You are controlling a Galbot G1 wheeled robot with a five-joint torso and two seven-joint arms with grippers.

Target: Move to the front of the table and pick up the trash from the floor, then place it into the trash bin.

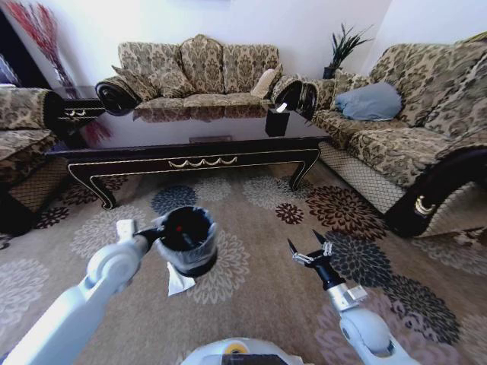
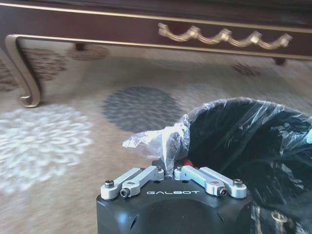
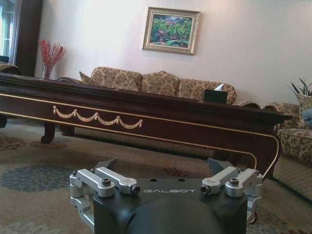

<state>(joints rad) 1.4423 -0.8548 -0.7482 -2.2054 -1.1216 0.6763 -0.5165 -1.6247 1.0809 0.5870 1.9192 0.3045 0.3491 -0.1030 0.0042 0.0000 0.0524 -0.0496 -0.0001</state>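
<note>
Closed on clear wrapper (image 2: 156, 141) at trash bin (image 1: 186, 237) rim: left gripper (image 2: 168, 170); right gripper (image 1: 310, 249) wide open, empty. Carry stage; bin still held.

A patterned carpet (image 1: 259, 281) with dark and pale flower medallions covers the floor. Floral sofas (image 1: 202, 72) line the white walls, one bearing a blue cushion (image 1: 370, 101). A framed landscape painting (image 3: 170, 30) hangs above, near red branches (image 3: 50, 54) and a potted plant (image 1: 342, 47).
</note>
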